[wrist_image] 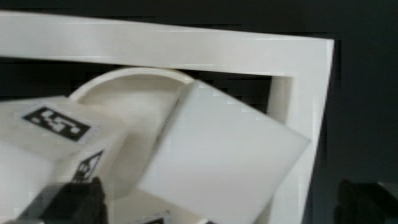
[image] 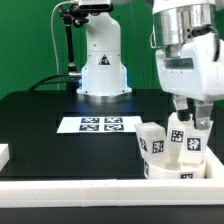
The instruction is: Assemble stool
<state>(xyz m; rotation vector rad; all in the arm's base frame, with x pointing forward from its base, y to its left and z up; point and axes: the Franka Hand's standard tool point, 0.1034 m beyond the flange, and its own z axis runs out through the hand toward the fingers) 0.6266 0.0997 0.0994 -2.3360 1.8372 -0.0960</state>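
Exterior view: I see gripper [image: 190, 112] above stool parts at exterior view's right, fingers spread wide, nothing held. Seat [image: 170, 168] sits in front corner, close against white border rail [image: 100, 190]. Legs [image: 186, 138] stand upright on seat, crowded, little room between them. Black table [image: 50, 125] open on exterior view's left. Marker board [image: 100, 124] lies flat at table middle, apart from stool. Robot base [image: 102, 65] behind. Wrist view: leg [wrist_image: 222, 150] tilted, very near; rail corner [wrist_image: 294, 70] behind it; seat edge curved [wrist_image: 125, 78].

- black table [image: 40, 120] top, matte
- white border rail [image: 70, 190] along its near edge
- bright green wall [image: 30, 40] behind
- even, bright light
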